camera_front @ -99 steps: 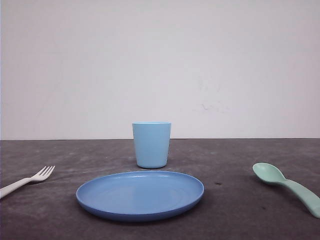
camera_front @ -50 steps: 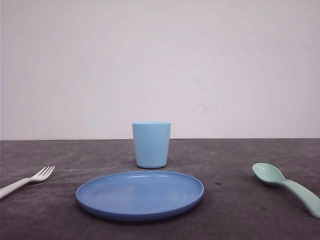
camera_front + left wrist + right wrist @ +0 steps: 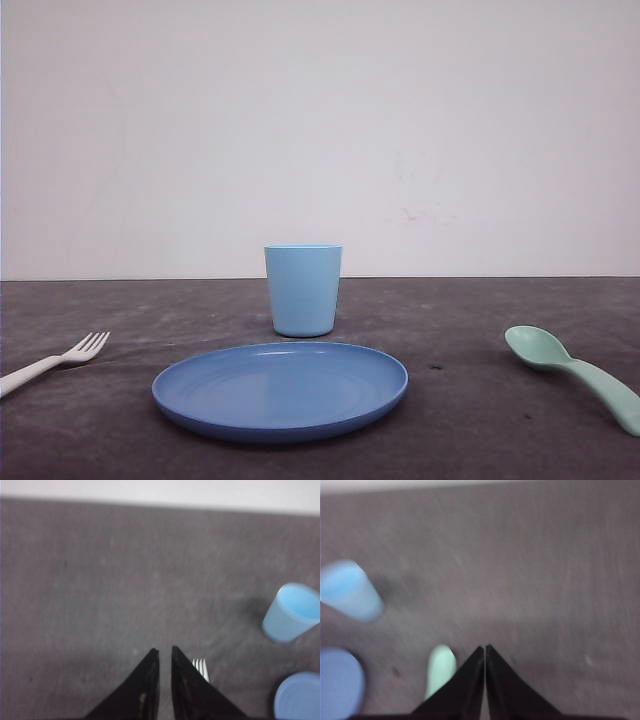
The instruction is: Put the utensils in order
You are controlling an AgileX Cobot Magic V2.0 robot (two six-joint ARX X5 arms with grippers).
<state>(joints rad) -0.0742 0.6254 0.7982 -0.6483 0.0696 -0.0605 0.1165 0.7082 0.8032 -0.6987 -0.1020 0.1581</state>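
Plate (image 3: 280, 390) at table (image 3: 470, 420) centre, cup (image 3: 303, 290) behind it, fork (image 3: 55, 362) far left, spoon (image 3: 575, 372) far right

Front view: fork (image 3: 52, 362) handle cut by frame edge, left of plate (image 3: 280, 390); spoon (image 3: 578, 373) handle end cut, right of plate. Left wrist: fork hidden behind left gripper (image 3: 165, 652) except tines. Right wrist: whole picture blurred, spoon partly hidden
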